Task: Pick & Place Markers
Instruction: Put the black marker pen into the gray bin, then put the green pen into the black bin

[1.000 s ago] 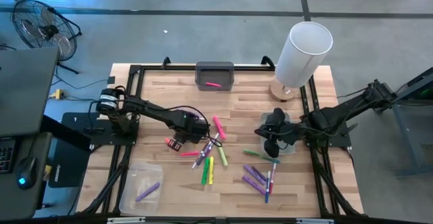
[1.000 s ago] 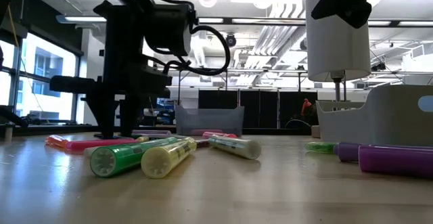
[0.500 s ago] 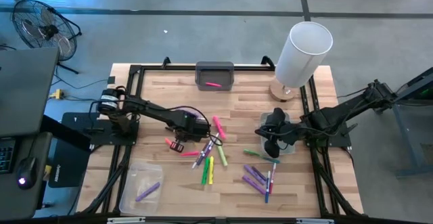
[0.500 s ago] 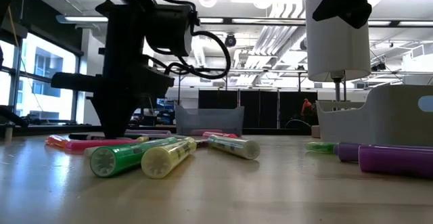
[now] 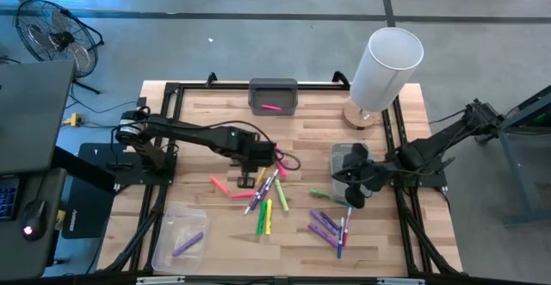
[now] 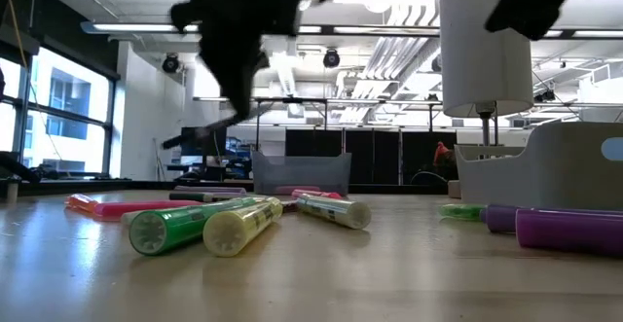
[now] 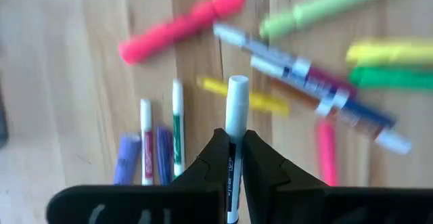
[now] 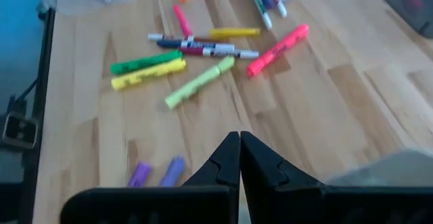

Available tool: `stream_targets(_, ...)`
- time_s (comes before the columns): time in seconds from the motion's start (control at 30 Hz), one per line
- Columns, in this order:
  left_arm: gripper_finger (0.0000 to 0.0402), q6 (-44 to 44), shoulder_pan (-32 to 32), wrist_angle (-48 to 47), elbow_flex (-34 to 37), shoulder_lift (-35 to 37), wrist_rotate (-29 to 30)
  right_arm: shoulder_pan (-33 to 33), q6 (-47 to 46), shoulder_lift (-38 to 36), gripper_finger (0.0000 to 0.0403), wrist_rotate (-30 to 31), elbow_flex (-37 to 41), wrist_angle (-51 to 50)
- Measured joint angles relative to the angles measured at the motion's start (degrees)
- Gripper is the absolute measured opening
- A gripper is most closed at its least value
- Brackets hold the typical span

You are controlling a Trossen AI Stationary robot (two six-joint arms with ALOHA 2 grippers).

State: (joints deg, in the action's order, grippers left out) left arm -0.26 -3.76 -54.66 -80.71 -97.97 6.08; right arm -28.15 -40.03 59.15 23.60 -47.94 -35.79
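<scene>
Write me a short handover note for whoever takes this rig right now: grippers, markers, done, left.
Left gripper: shut on a white-barrelled marker, lifted above the loose markers at table centre.
Right gripper: shut, empty, waiting at the table's right side near a clear bin.
Markers: one pink marker in the grey bin at the far edge; one purple marker in the clear tray at the near left; the rest scattered over the table.
Done: two binned, one in hand.
Left: place the held marker, then clear the scatter.

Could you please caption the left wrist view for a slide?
Left end effector shut on a white marker, above scattered markers on the table.
</scene>
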Motion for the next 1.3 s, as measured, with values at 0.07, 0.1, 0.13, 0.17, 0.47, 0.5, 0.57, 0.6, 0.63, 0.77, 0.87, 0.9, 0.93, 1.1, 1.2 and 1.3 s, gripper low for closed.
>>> stream_targets(0.07, 0.0012, -2.7, 0.0, 3.0, -2.8, 0.2, -0.4, -1.6, -2.2, -1.9, 0.0000, 0.1, 0.0, -3.5)
stream_targets(0.1, 0.0012, -4.2, 0.0, 6.5, -4.0, 0.2, -0.8, -2.5, -3.6, -2.8, 0.0000, 0.5, 0.0, -5.1)
stream_targets(0.13, 0.0012, -6.0, 0.0, 9.6, -5.0, 0.2, -1.0, -3.2, -4.8, -3.8, 0.0000, 1.3, 0.0, -6.3)
stream_targets(0.17, 0.0012, -7.9, 0.0, 12.4, -5.6, 0.3, -1.1, -4.1, -5.7, -4.8, 0.0000, 2.0, 0.0, -7.5)
stream_targets(0.47, 0.0012, -26.2, 2.8, 46.5, -6.6, -3.3, -2.0, -8.4, -6.3, -11.7, 0.0000, 3.9, 0.0, -11.9)
stream_targets(0.5, 0.0012, -29.1, 3.6, 51.3, -6.8, -4.4, -2.1, -8.6, -6.1, -12.1, 0.0000, 3.9, 0.0, -11.8)
stream_targets(0.57, 0.0012, -35.8, 4.8, 58.1, -7.0, -7.1, -2.6, -8.7, -5.3, -12.8, 0.0000, 3.9, 0.0, -11.7)
stream_targets(0.6, 0.0012, -38.8, 5.5, 60.2, -6.8, -8.3, -3.4, -8.7, -4.8, -13.1, 0.0000, 3.9, 0.0, -11.5)
stream_targets(0.63, 0.0010, -41.3, 6.0, 62.4, -6.7, -9.5, -4.8, -8.7, -4.7, -13.3, 0.0000, 3.9, 0.0, -11.5)
stream_targets(0.77, 0.0002, -51.3, 7.3, 66.6, -9.6, -15.9, -6.9, -8.7, -4.3, -13.8, 0.0000, 3.7, 0.0, -11.6)
stream_targets(0.87, 0.0000, -55.8, 7.6, 66.2, -13.2, -20.2, -9.1, -8.7, -3.5, -13.8, 0.0000, 3.2, 0.0, -11.5)
stream_targets(0.9, 0.0000, -56.0, 7.6, 66.5, -14.9, -21.9, -9.9, -8.7, -3.5, -13.8, 0.0000, 3.0, 0.0, -11.5)
stream_targets(0.93, 0.0000, -56.3, 7.5, 66.3, -16.5, -23.4, -11.0, -8.7, -3.5, -13.8, 0.0000, 2.9, 0.0, -11.5)
stream_targets(1.1, 0.0001, -57.0, 7.4, 63.5, -22.3, -27.9, -18.7, -8.7, -3.4, -13.8, 0.0000, 2.6, 0.0, -11.5)
stream_targets(1.2, 0.0001, -54.7, 7.4, 62.5, -22.7, -28.1, -21.2, -8.7, -3.4, -13.8, 0.0000, 1.9, 0.0, -11.5)
stream_targets(1.3, 0.0001, -50.0, 7.4, 62.5, -22.8, -27.8, -23.3, -8.7, -3.6, -13.8, 0.0000, 0.7, 0.0, -11.5)
